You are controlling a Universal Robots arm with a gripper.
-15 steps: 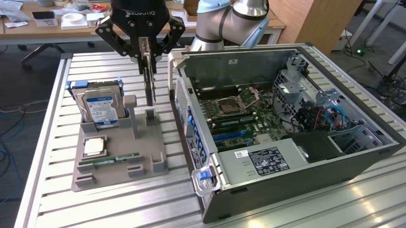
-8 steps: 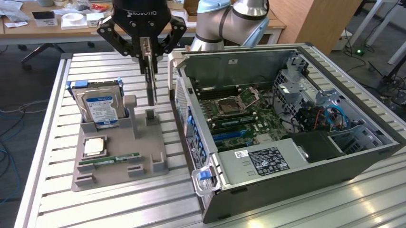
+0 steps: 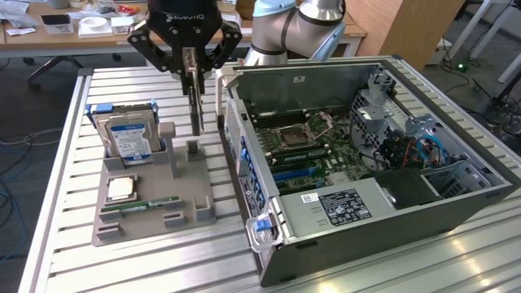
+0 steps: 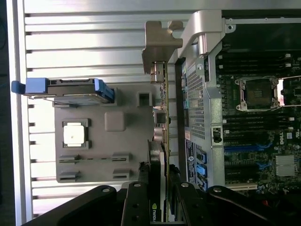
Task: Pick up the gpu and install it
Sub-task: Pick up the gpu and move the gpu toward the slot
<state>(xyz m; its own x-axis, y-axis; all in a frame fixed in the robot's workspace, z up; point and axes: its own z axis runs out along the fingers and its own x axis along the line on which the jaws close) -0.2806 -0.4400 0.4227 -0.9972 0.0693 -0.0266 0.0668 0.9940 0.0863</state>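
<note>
Black gripper (image 3: pixel 190 68) clamped on top edge of the gpu (image 3: pixel 196 110). Card hangs upright, just outside the open computer case (image 3: pixel 366 183), beside its side wall. Seemingly not touching; gap hard to judge.

- The surface (image 3: pixel 122 268) is a metal top made of pale aluminium slats with narrow grooves between them and a raised rail along its edge.
- A grey plastic tray (image 3: pixel 163 186) lies flat on the slats, toward the exterior view's left. It has moulded slots and upright posts.
- A dark computer case (image 3: pixel 472 207) lies on its side on the slats, toward the exterior view's right, with its open side facing up.
- The case sits just beside the tray; whether they touch cannot be told.
</note>
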